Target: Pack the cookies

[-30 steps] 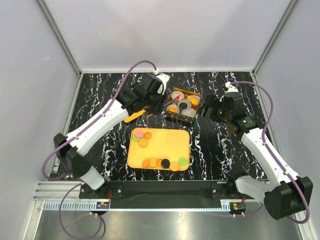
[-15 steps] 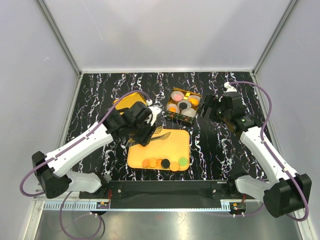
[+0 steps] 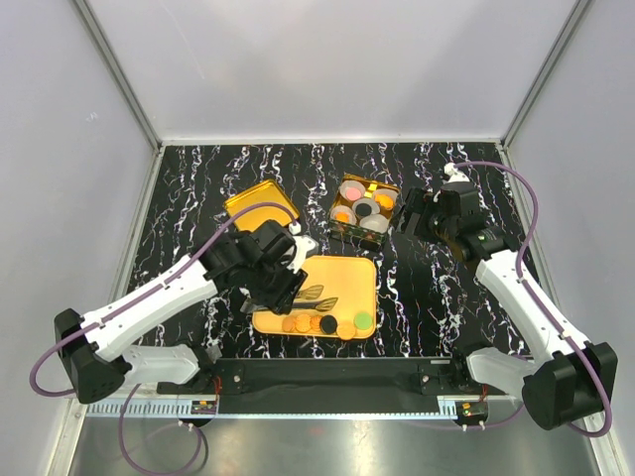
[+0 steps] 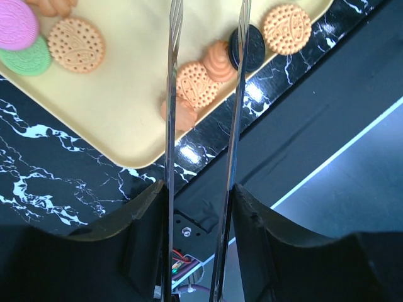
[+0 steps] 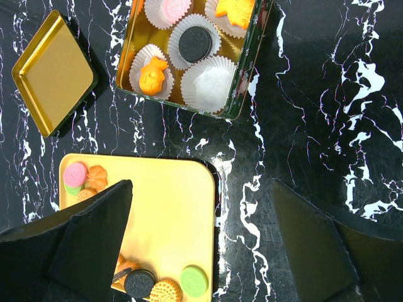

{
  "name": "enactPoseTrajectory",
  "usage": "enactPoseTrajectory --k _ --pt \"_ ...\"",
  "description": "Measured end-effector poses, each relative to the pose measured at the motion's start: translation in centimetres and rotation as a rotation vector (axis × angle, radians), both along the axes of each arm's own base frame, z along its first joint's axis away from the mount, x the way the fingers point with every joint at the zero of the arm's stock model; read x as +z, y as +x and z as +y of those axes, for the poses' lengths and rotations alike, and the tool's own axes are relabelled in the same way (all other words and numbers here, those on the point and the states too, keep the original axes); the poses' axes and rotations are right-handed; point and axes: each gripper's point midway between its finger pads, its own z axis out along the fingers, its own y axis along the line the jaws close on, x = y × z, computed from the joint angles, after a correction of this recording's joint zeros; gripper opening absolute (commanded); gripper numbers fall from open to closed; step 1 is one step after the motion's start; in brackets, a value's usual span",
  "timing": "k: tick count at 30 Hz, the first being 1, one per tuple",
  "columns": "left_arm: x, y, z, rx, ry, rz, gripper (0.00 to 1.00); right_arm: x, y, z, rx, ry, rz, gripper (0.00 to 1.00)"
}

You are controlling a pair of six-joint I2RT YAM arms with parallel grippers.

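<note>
Two arms work over a black marbled table point(image 3: 179, 198). Yellow tray point(image 3: 347, 283) sits near the arm bases. Open tin point(image 5: 255, 60) lies beyond it, with the gold lid point(image 3: 260, 203) off to the tin's left. Left claw point(image 4: 198, 214) is clenched on metal tongs point(image 4: 170, 126); the tong tips are apart and empty, poised over the tray's near row. Right claw point(image 5: 201, 189) is released, holds nothing and hovers above the table just right of the tin. Cookies point(image 4: 196, 85): four seen seated in the tin's paper cups, one cup point(image 5: 208, 82) visibly empty. Roughly nine or ten lie on the tray, in a cluster at one far corner and a row along the near edge. Judgement: packing mostly done, next cookie not yet pinched.
</note>
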Motion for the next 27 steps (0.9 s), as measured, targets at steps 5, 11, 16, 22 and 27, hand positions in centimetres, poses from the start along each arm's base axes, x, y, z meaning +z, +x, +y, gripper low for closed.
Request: enactPoseTrajectory --k 5,11,16,22,27 --pt "-0.4 -0.8 -0.1 -0.025 0.004 0.021 0.48 0.0 0.0 0.0 0.0 0.001 0.0 1.0" --pt "-0.8 -1.6 -0.3 -0.047 0.005 0.045 0.48 -0.1 0.0 0.0 0.0 0.0 0.003 1.0" --pt "-1.1 -1.9 -0.4 -0.055 0.015 0.058 0.48 -0.2 0.0 0.0 0.0 0.0 0.002 1.0" --pt "-1.3 -2.0 -0.6 -0.062 0.02 0.064 0.47 -0.1 0.1 0.0 0.0 0.001 -0.001 1.0" --pt "-1.5 -2.3 -0.8 -0.073 0.022 0.075 0.47 -0.1 0.1 0.0 0.0 0.001 -0.001 1.0"
